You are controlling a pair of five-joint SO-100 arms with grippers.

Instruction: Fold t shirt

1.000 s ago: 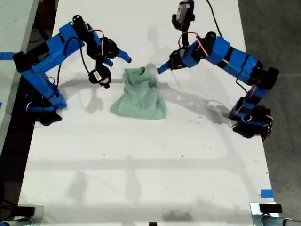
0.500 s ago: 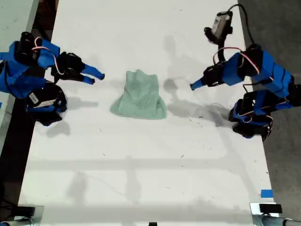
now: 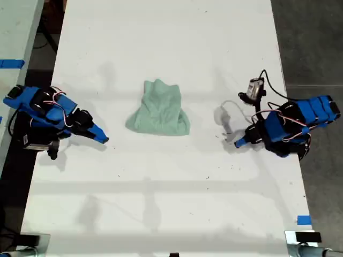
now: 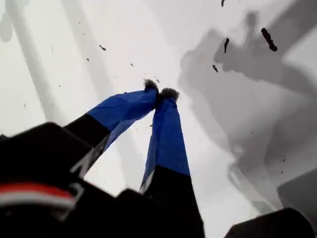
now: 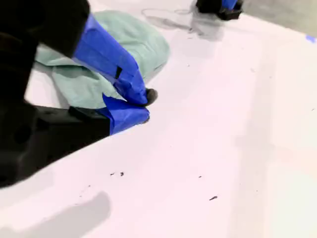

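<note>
My first gripper (image 4: 159, 92) is pinched closed on nothing, low over the white table (image 3: 161, 203). My second gripper (image 5: 146, 106) is likewise closed and empty. Both sit parked clear of the t shirt (image 3: 159, 110), a folded bundle mid-table, apparently finished.

Both arms folded low, one at each side of the exterior view. My first gripper (image 4: 161, 93) points down at bare surface, jaws pinched together, tips touching, nothing between them. My second gripper (image 5: 144, 106) sits low with its jaws closed and empty. Which arm is which in the exterior view: first on the right, second on the left.
</note>
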